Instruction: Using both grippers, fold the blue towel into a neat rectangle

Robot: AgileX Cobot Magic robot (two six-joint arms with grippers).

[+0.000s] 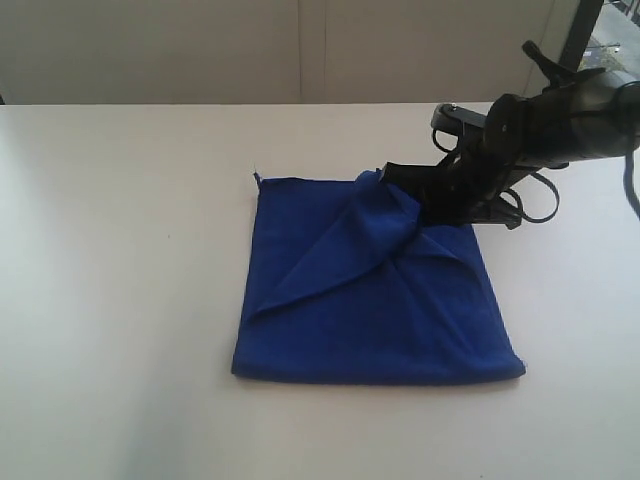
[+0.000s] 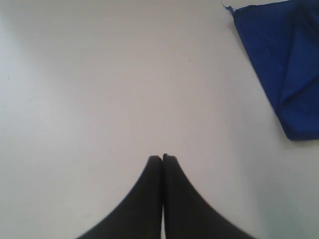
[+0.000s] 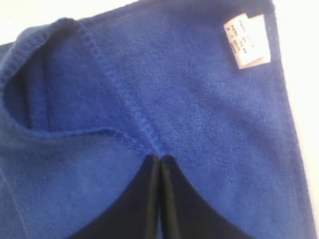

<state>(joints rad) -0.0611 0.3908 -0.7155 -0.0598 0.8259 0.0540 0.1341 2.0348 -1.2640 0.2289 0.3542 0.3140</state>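
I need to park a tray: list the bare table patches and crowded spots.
Bare: the table left of the blue towel, and the strip along its near edge. Crowded: the towel's far right corner, where the right gripper pinches it.

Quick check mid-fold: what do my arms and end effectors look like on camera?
The right arm is built of black jointed links, with a thin black cable loop under it. The right end effector and the left end effector both have smooth black fingers tapering to narrow tips. No markings show.
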